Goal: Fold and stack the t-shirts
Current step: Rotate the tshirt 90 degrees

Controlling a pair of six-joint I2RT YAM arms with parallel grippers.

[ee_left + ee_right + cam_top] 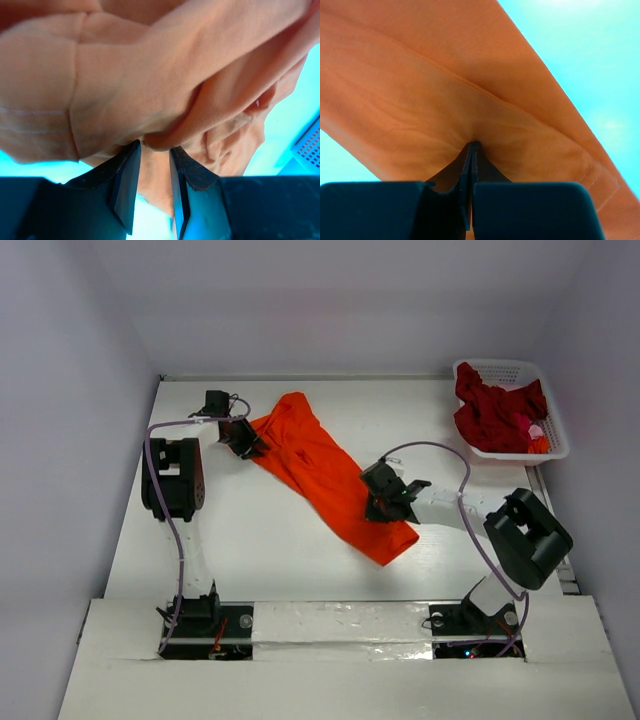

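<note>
Now the orange t-shirt (325,475) is seen drawn out as a long slanted band across the middle of the table (250,550), running from the far left towards the near right. Its far-left edge is held by the left gripper (245,438), and in the left wrist view the two dark fingers (125,185) are seen a little apart with a thick bunched fold of orange cloth clamped between their tips. The left arm (172,480) is stretched up the left side of the table, bent at the elbow, with the wrist turned inward to the right. Over on the other side, the right arm (525,535) is folded with its elbow out near the right edge, and the forearm is laid leftward towards the shirt's near end. The right gripper (385,502) is pressed onto the cloth there; in the right wrist view its jaws are closed tight together, a thin pinch of orange fabric puckered at their tips. The crimson t-shirt (490,410) is heaped in the white basket (505,367) at the far right corner, well apart from both grippers.
</note>
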